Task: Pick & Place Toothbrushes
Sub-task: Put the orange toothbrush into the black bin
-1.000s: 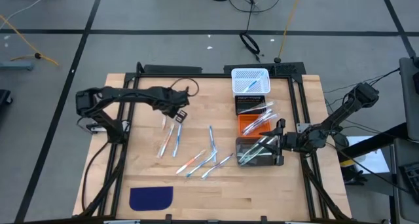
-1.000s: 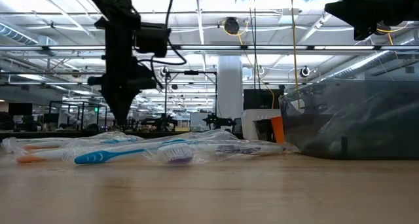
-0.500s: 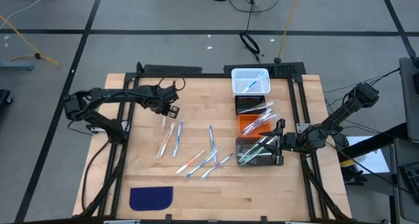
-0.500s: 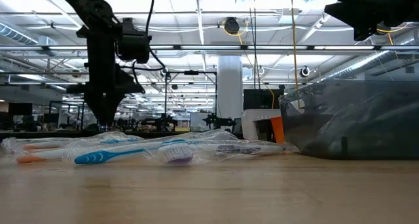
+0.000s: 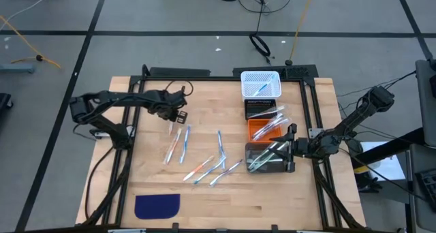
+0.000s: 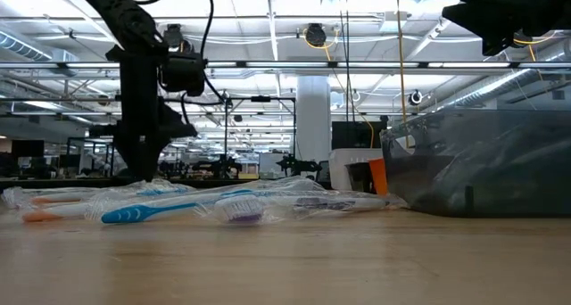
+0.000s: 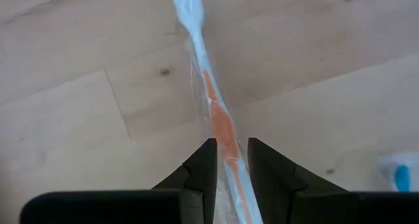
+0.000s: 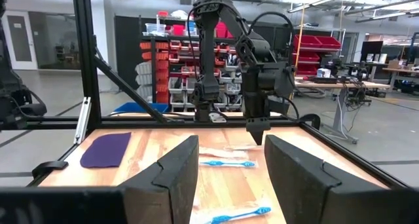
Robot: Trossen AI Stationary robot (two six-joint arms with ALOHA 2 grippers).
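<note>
Several wrapped toothbrushes (image 5: pixel 201 158) lie flat on the wooden table. My left gripper (image 5: pixel 175 118) points down over the far-left one, a clear toothbrush with an orange-red handle (image 7: pixel 211 99). It is open by a narrow gap (image 7: pixel 229 160), with one finger on each side of that handle. In the low view its tip (image 6: pixel 143 173) is just above the table, behind the pile. My right gripper (image 5: pixel 291 151) stands open (image 8: pixel 230 175) at the right wall of the dark clear bin (image 5: pixel 268 158), with nothing between its fingers. My left gripper comes from above, pointing down. Its fingers (image 7: pixel 208 164) straddle the orange-red handle (image 7: pixel 222 129) and lie across the toothbrush. I cannot tell whether they touch it or its wrapper. The toothbrush lies flat on the table.
Along the right side stand a white basket (image 5: pixel 261 84), a black bin (image 5: pixel 262 107), an orange bin (image 5: pixel 264 129) and the dark clear bin, several with toothbrushes in them. A dark blue cloth patch (image 5: pixel 157 206) lies near the front left. A black frame (image 5: pixel 310 117) borders the table.
My left gripper has moved toward the table's left edge and down. It has rolled a little and now stands low over the far-left toothbrush. The gap between its fingers has stayed the same.
</note>
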